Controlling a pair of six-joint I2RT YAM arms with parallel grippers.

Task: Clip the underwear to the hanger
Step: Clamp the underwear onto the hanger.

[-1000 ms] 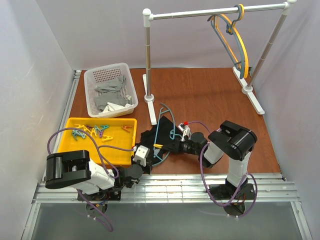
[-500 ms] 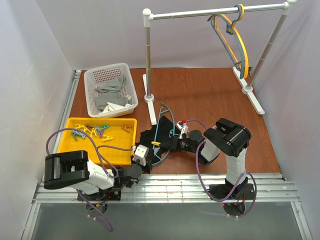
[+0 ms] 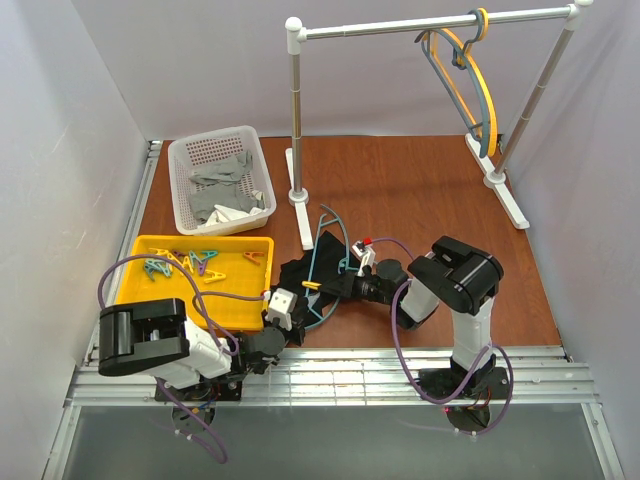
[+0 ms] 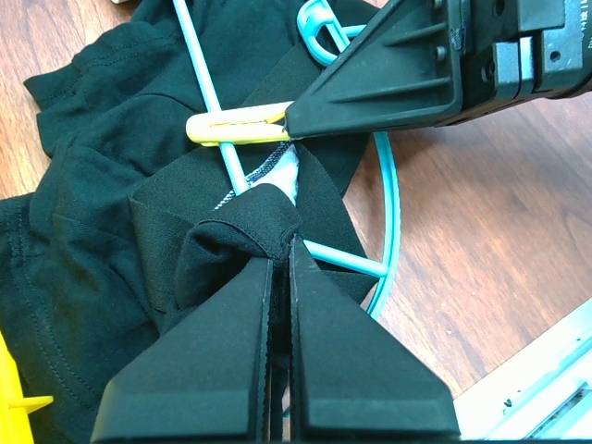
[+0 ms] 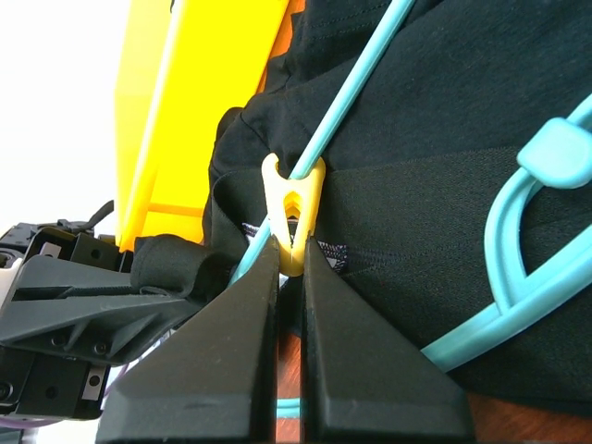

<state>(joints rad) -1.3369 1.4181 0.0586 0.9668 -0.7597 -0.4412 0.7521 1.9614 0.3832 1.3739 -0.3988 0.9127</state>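
Underwear (image 4: 92,231) lay bunched on the tabletop (image 3: 400,190) just right of the yellow tray (image 3: 225,245). From the left, the left pincer (image 4: 279,248) was pressed together on a raised fold of the black fabric. The teal hanger (image 4: 393,194) lay across the garment, and the right pincer (image 5: 289,252) pinched a yellow clip (image 5: 292,199) straddling its bar and the waistband.

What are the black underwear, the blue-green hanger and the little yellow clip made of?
The underwear looks like soft, matte knit fabric: it folds and wrinkles, and stitched seams show along its edges. The hanger seems to be smooth, slightly glossy plastic, a thin moulded rod of even colour. The yellow clip is probably hard plastic too, smooth with a faint shine.
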